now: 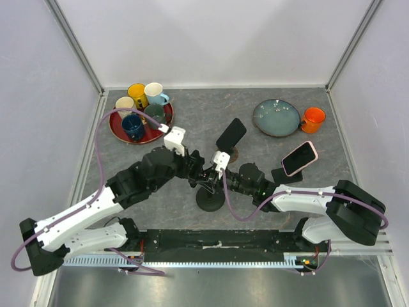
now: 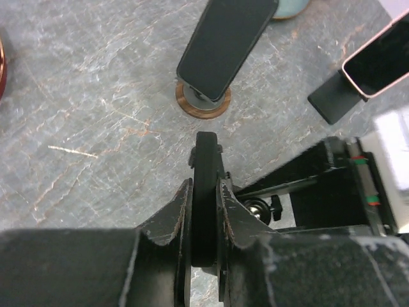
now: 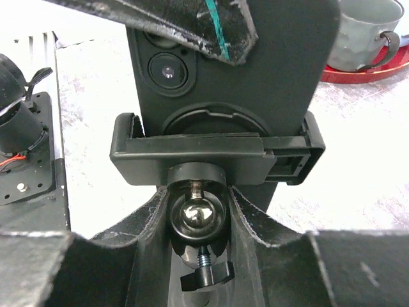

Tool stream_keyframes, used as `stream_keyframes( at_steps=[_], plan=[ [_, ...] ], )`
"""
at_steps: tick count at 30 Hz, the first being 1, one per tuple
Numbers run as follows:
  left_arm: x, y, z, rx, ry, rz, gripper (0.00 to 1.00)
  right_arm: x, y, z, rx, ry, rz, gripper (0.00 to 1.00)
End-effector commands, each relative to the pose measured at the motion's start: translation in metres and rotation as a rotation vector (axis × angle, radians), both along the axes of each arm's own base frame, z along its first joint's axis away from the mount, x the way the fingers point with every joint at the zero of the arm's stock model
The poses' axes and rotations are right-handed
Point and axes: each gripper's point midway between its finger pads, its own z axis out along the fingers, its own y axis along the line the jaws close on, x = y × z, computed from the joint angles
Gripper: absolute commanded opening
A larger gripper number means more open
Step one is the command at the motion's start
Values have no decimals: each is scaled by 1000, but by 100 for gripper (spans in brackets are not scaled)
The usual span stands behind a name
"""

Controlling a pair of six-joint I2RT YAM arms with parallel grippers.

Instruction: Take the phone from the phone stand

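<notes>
A black phone point(image 3: 268, 70) sits in the clamp point(image 3: 211, 153) of a black phone stand with a round base point(image 1: 209, 199) at the table's middle. In the left wrist view the phone point(image 2: 205, 153) shows edge-on. My left gripper point(image 2: 204, 187) is shut on the phone's upper part, one finger on each face. My right gripper point(image 3: 197, 208) is shut on the stand's ball joint point(image 3: 197, 216), just under the clamp. In the top view the left gripper point(image 1: 198, 171) and the right gripper point(image 1: 216, 178) meet above the base and hide the phone.
A second black phone point(image 1: 231, 134) leans on a round wooden stand just beyond. A pink-cased phone point(image 1: 299, 158) rests on a black stand at the right. A red tray point(image 1: 115, 128) with several mugs stands back left. A teal plate point(image 1: 276, 118) and an orange mug point(image 1: 313, 119) stand back right.
</notes>
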Motion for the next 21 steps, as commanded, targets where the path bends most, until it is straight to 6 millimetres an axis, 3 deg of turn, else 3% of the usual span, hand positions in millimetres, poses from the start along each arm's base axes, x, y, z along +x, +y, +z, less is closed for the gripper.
stream_keyframes(
  at_steps=[1,9,21],
  plan=[
    [35,67,51,-177,-113,311,2,-4,-35,-71,-212,132,-51,0],
    [39,90,52,-199,-117,393,2,-5,-34,-74,-218,138,-36,0],
    [43,91,43,-116,-120,383,2,-1,-36,-70,-212,132,-63,0]
  ],
)
